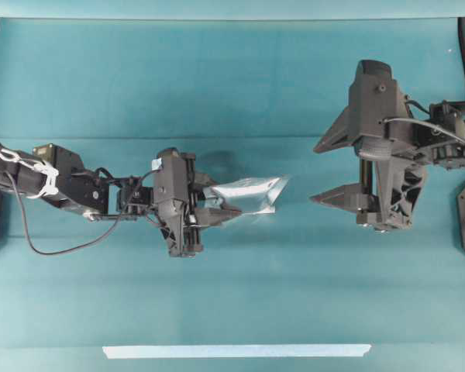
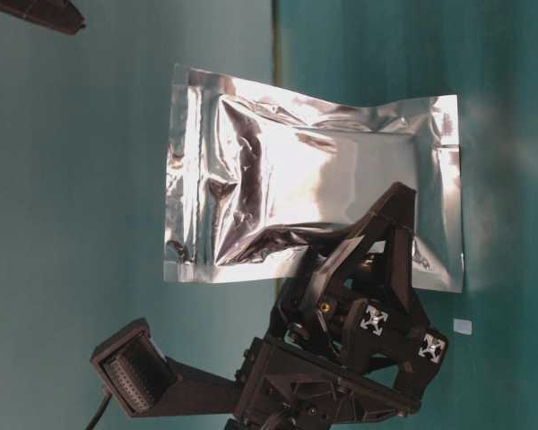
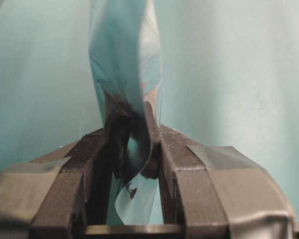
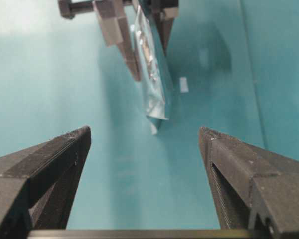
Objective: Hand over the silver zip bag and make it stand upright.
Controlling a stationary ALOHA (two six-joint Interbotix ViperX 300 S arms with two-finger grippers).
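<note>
The left claw [image 1: 221, 215] is closed on one end of the silver zip bag [image 1: 248, 194], its two fingers [image 3: 182, 164] pressing the foil from either side. In the left wrist view the pinched sheet crumples between the pads and the rest of the bag runs straight out beyond the fingertips, seen edge-on. The bag is held clear of the teal desk [image 1: 232, 310], over the middle of it, with its free end pointing toward the right arm. In the table-level view the pouch shows its broad, shiny, crinkled face, flat sealed borders all round, and the dark claw grips it at one edge.

The right claw [image 1: 325, 174] stands wide, with nothing between its fingers [image 4: 55, 164]. It faces the bag's free end from a short way off, not touching it; in the right wrist view the bag hangs edge-on ahead, centred in the gap between the two spread fingers.

A pale tape strip [image 1: 236, 351] lies flat along the near edge of the desk, well apart from both claws and the bag.
</note>
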